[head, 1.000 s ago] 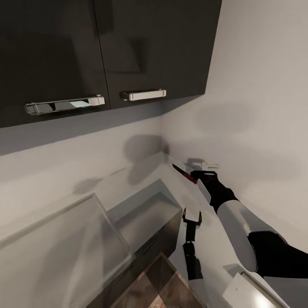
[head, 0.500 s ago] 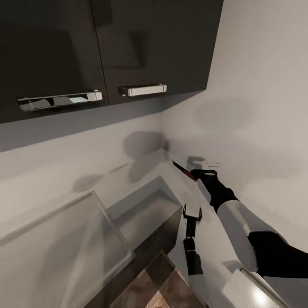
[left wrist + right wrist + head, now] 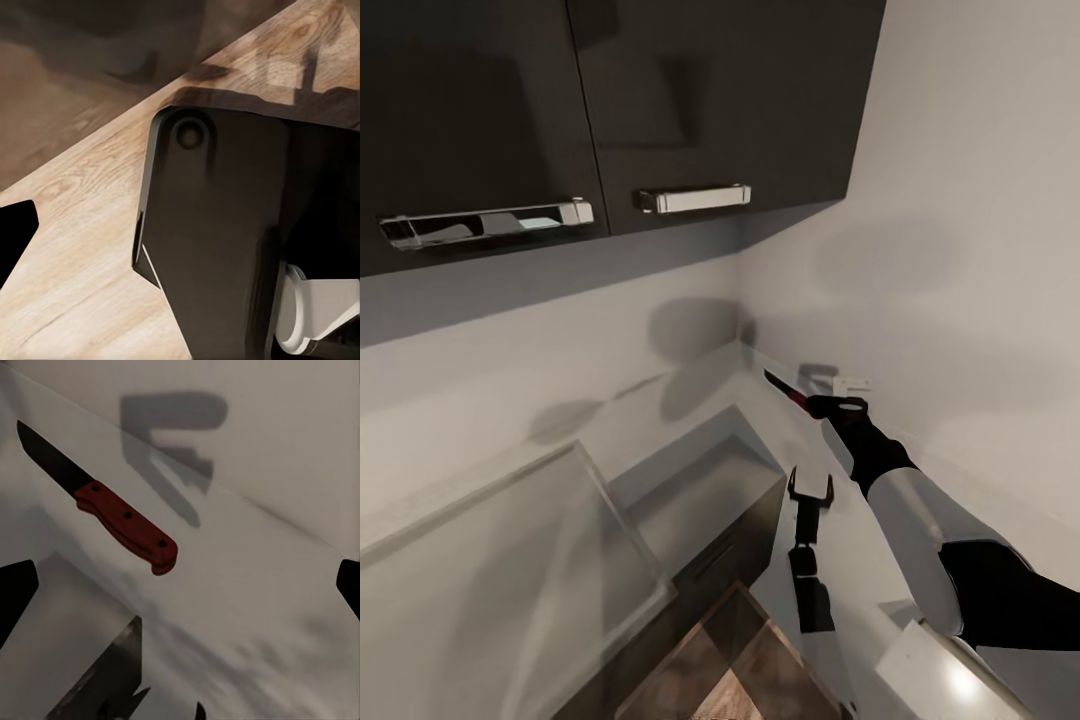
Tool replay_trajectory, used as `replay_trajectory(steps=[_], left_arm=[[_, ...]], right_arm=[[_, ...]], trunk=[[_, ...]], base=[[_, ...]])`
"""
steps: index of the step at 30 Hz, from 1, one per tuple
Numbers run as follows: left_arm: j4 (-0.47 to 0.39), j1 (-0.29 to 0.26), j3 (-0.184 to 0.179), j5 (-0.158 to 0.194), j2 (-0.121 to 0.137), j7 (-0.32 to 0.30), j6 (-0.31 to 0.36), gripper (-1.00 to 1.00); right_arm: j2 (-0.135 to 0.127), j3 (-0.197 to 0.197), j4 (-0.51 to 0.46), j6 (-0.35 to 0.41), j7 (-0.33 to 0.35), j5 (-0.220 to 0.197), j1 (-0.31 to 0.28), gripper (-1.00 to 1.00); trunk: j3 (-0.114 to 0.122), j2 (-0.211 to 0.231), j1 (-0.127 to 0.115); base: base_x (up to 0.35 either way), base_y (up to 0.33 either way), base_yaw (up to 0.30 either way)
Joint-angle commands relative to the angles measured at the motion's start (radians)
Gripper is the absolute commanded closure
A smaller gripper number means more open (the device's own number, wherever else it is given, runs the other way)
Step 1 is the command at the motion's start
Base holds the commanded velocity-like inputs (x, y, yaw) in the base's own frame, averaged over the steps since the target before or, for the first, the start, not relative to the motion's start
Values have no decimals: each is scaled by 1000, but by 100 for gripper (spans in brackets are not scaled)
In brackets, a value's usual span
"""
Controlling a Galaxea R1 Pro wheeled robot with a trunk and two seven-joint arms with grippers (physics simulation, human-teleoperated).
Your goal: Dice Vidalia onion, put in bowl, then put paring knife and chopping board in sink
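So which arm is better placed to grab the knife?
Right. Its claw is open and sits just behind the knife, which lies on the countertop by the wall; the right wrist view looks straight at it. The left claw is open too but farther back.

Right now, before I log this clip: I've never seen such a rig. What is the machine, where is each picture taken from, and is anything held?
It is a simulated wheeled robot with two arms. The head camera looks at a kitchen corner: dark wall cupboards above the grey countertop. The other two pictures come from cameras by each gripper. The right gripper is open, reaching toward the paring knife, which lies ungripped on the countertop. The left gripper is open and empty; its camera faces wooden floor.
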Motion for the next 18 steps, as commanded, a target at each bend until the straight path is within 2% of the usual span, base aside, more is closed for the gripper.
replay_trajectory(steps=[1, 18], left_arm=[[-1, 0, 1, 11, 0, -9, 0, -100], [-1, 0, 1, 11, -1, -9, 0, -100]], right_arm=[[0, 5, -1, 6, -7, -5, -1, -100], [0, 6, -1, 6, -7, -7, -1, -100]], trunk=[[-3, -2, 1], [-31, -2, 1]], base=[[0, 0, 0], [0, 0, 0]])
